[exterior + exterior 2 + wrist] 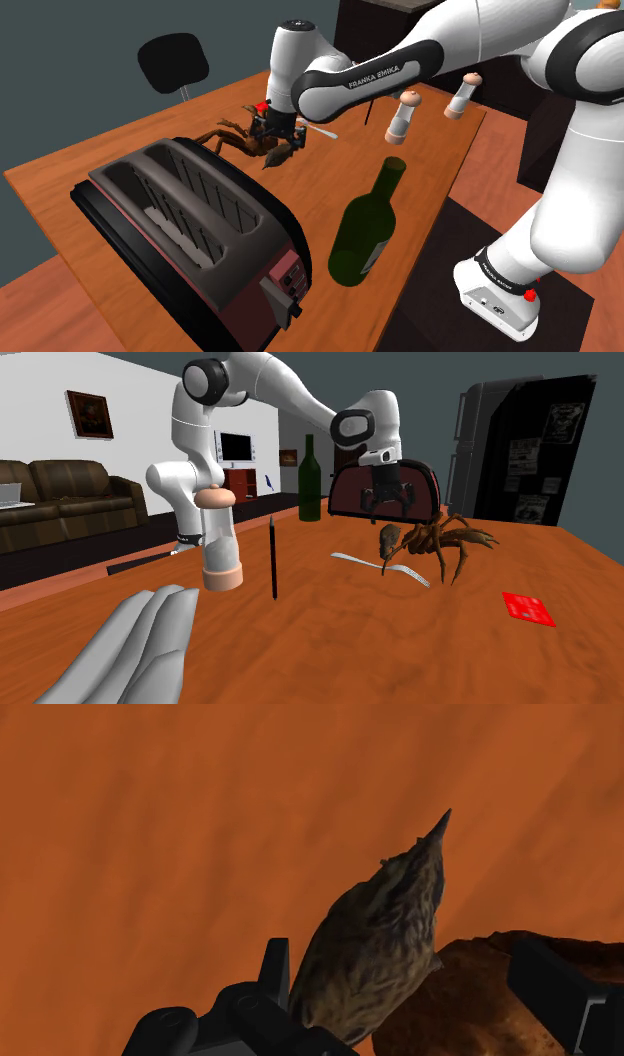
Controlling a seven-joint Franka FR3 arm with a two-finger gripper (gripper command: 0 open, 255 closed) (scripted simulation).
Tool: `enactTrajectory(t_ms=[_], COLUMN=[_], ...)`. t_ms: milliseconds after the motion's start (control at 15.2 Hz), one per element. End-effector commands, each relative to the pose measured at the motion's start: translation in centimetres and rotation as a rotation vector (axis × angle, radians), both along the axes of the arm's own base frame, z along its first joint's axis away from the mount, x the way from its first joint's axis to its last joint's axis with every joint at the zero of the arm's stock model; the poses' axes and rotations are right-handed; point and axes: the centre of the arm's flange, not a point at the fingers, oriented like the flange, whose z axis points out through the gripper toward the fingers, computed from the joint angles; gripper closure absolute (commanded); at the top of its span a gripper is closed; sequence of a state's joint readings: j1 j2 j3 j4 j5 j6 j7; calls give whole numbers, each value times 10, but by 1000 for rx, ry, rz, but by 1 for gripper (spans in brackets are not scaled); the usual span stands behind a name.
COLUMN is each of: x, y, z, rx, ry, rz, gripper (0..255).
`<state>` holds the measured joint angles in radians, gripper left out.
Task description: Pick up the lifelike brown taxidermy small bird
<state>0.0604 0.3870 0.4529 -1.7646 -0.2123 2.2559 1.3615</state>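
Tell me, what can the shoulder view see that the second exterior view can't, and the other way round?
The shoulder view gives you the black chair past the table. The second exterior view gives you the red card on the table and the sofa. Both have the little brown bird under the open tool, the brown spider beside it, the green bottle and the toaster.

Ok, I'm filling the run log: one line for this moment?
stage: pre-grasp | gripper: open, above bird | bird: on table, not held
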Motion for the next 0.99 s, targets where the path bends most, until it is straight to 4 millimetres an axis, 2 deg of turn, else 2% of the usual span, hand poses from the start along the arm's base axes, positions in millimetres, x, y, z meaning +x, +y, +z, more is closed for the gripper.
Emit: enactTrajectory(t_ms=[0,198,264,858,924], x=[1,1,0,1,1], y=[0,0,0,0,0], z=[-11,-19,-20,-19,-14], rx=[0,0,0,0,0], ry=[-1,-1,-1,-1,-1], rz=[-1,-1,-1,-1,-1], gripper=[0,0,255,255,255])
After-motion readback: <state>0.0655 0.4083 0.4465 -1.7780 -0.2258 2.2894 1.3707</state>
